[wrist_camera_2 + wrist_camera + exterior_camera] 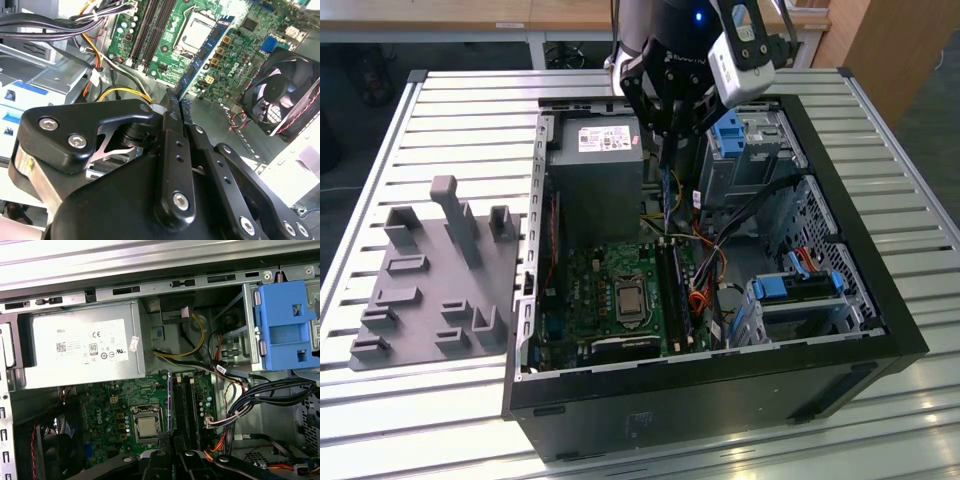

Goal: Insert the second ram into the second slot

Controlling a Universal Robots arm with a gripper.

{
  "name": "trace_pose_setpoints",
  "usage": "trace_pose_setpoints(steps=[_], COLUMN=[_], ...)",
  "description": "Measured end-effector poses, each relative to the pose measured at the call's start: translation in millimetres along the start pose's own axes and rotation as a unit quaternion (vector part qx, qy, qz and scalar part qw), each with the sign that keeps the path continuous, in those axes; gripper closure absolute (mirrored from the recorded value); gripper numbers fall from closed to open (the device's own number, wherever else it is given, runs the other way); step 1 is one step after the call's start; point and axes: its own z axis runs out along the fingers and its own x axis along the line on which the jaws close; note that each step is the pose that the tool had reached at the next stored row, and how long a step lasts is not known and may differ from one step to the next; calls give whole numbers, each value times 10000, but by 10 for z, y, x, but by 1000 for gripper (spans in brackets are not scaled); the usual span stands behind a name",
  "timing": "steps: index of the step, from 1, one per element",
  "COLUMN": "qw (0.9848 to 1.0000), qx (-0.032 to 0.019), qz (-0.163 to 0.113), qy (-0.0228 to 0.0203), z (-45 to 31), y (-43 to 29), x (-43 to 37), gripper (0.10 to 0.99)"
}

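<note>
Overhead, the arm is coming in from twelve o'clock in the exterior view, its wrist pointing almost straight down into the open computer case (720, 400), which is lying on the slatted surface (450, 110). The pincer (667, 140) is clamping the second ram (667, 200) by its upper end, so the blue stick is hanging lengthwise beneath the fingers, about upright. Its lower end is sitting just at the twelve o'clock end of the memory slots (675, 290); whether it is touching them cannot be told. The grey power supply (595, 190) is standing at nine o'clock of the stick. In both wrist views the pincer (177, 102) (172, 455) is showing its fingers closed flat against the stick (200, 57) (170, 400), above the green motherboard (110, 405).
</note>
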Motion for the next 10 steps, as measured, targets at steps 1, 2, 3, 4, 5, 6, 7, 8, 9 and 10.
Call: trace_pose_setpoints(steps=[1, 2, 3, 4, 5, 6, 7, 8, 9, 10], qw=[10000, 10000, 10000, 10000, 9999, 9999, 9999, 9999, 9999, 9999], qx=[0, 2, 3, 4, 6, 7, 7, 7, 7, 7], qz=[-9, -28, -53, -80, -102, -117, -128, -134, -138, -139], qy=[0, 0, 0, 0, -1, -1, -2, -2, -2, -2], z=[4, 8, 12, 16, 18, 20, 23, 26, 28, 31], y=[0, -1, -2, -3, -7, -12, -19, -28, -36, -43], x=[0, 0, 0, -1, -2, -3, -4, -6, -6, -7], gripper=[949, 949, 949, 949, 949, 949, 949, 949, 949, 949])
